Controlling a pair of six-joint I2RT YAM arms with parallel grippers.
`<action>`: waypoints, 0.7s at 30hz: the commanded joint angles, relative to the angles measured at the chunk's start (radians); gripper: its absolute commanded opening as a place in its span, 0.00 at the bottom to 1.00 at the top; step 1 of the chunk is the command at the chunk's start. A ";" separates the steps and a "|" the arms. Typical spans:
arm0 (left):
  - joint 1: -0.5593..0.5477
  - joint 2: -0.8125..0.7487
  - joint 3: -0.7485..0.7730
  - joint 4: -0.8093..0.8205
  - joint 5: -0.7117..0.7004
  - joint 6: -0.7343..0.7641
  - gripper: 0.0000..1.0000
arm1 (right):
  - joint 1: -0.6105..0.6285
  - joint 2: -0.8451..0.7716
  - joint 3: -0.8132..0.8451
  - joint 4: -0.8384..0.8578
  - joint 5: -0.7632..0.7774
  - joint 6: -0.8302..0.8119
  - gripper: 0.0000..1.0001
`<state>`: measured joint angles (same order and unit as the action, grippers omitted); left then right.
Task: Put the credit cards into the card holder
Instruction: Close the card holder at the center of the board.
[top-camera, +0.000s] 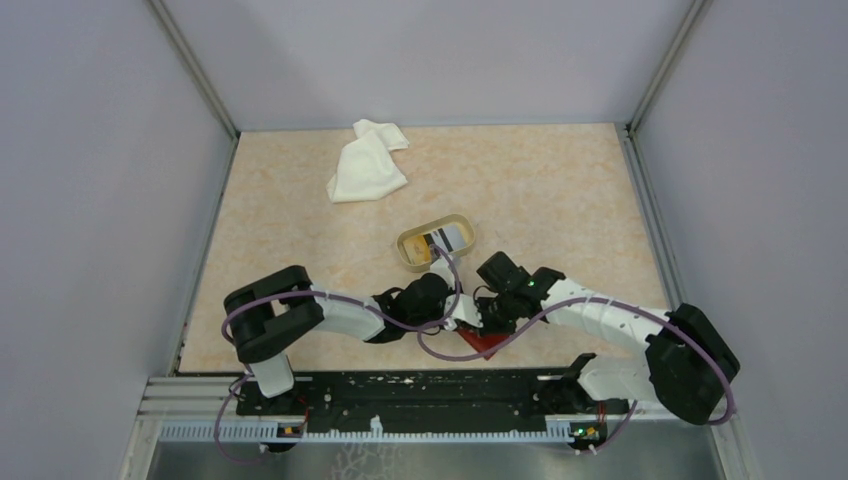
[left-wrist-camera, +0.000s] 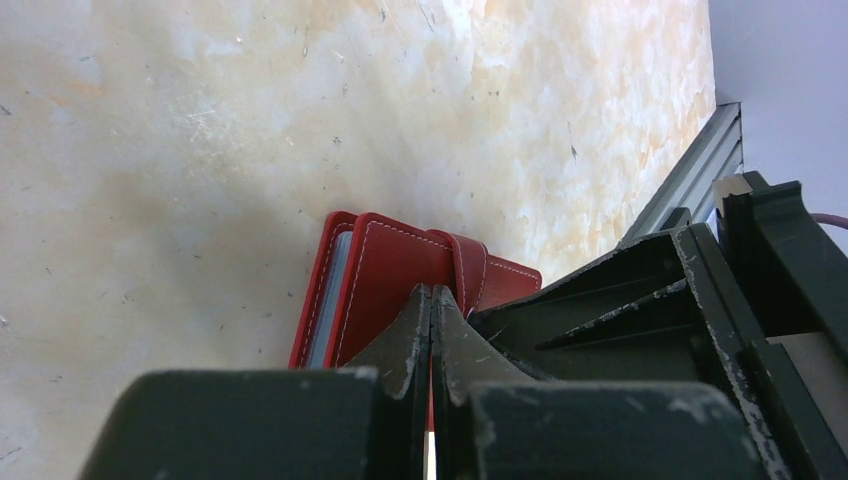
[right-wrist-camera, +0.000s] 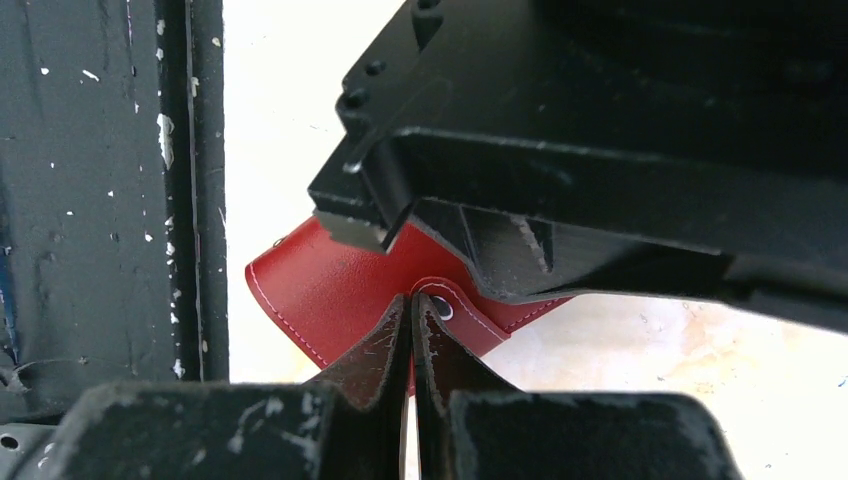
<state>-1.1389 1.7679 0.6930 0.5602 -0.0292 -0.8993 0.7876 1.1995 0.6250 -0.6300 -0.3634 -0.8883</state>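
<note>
White cloth (top-camera: 367, 162), tan dish (top-camera: 404, 246)

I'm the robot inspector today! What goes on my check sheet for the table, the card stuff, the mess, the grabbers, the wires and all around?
Surface: beige marbled table, lightly scuffed.
Job's things: red card holder is folded at the gripper tips; credit cards lie in the tan dish.
Clutter: white cloth, crumpled, far left.
Grippers: left gripper and right gripper are both shut, tips at the card holder; cannot tell if they pinch it.
Cables: purple cables loop along both arms.
Surroundings: grey walls, metal rails at the table edges.
</note>
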 joint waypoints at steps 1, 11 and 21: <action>-0.004 0.038 0.013 -0.042 0.002 0.022 0.00 | 0.020 0.056 0.029 0.042 0.013 0.023 0.00; -0.002 -0.064 -0.046 0.028 0.001 -0.001 0.01 | 0.019 0.018 0.017 0.042 0.024 0.025 0.00; -0.001 -0.055 -0.091 0.259 0.103 -0.029 0.01 | 0.017 0.018 0.018 0.037 0.023 0.021 0.00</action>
<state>-1.1370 1.6802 0.5896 0.6788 -0.0067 -0.9104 0.7944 1.2297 0.6483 -0.6128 -0.3565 -0.8700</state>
